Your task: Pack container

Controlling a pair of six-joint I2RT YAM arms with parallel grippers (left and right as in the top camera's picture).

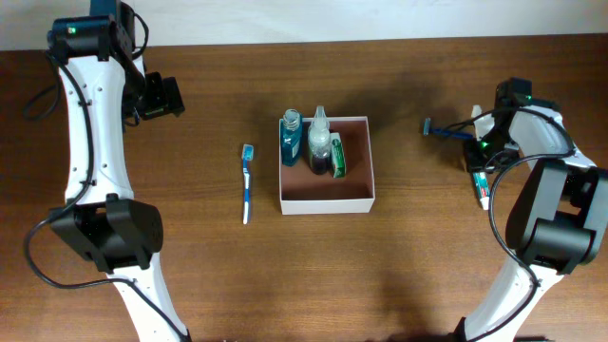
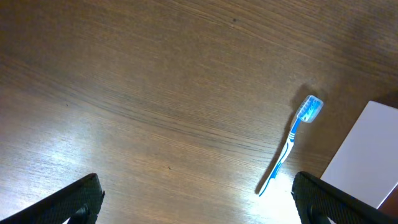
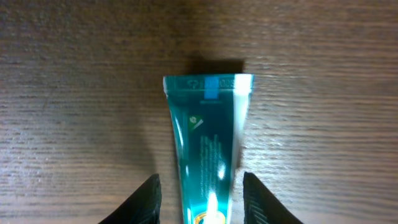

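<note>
Wood table (image 1: pixel 399 266): our right hand (image 3: pixel 200 186) straddles the toothpaste tube (image 3: pixel 208 118), part-open, not gripping; left hand (image 2: pixel 196 186) wide open, empty. Next we should close, then lift to the container (image 1: pixel 328 202).

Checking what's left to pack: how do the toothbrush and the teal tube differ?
The toothbrush is thin, blue and white, left of the container, with no gripper over it. The teal tube is broad and flat, right of it, between the right gripper's open fingers. Both lie on the table, outside the container.
</note>
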